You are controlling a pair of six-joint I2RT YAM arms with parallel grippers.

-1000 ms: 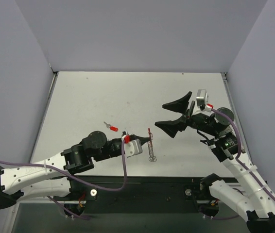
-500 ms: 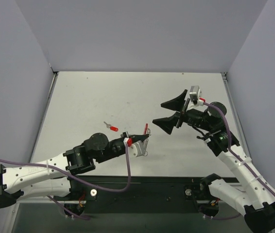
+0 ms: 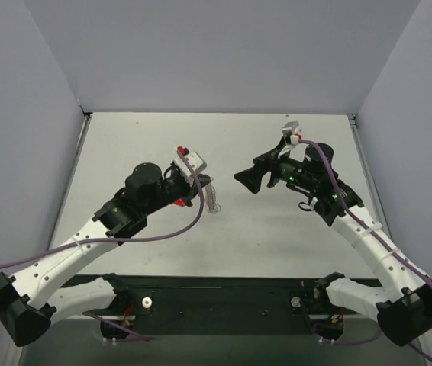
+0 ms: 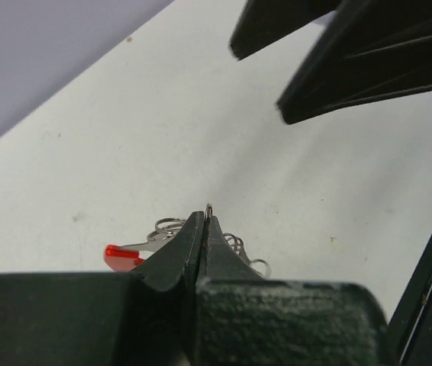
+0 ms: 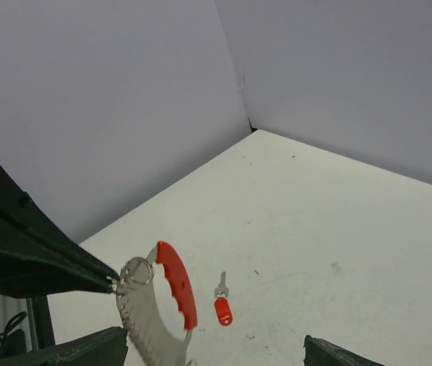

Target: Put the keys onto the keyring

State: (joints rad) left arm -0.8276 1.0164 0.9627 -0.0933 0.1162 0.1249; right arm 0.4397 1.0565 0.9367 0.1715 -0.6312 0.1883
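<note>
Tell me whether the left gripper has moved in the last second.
Yes. The left gripper has gone from near the black base rail toward the back wall, slightly leftward.

Two robot arms show in the overhead view: the left arm at lower left and the right arm at lower right. There are two grippers, the left gripper and the right gripper, and two purple cables, one along each arm.

One keyring, a red arc, sits low and left in the right wrist view. Beside it is one coiled silver spring. One loose red-headed key lies on the one white table. Three grey walls stand around the table.
</note>
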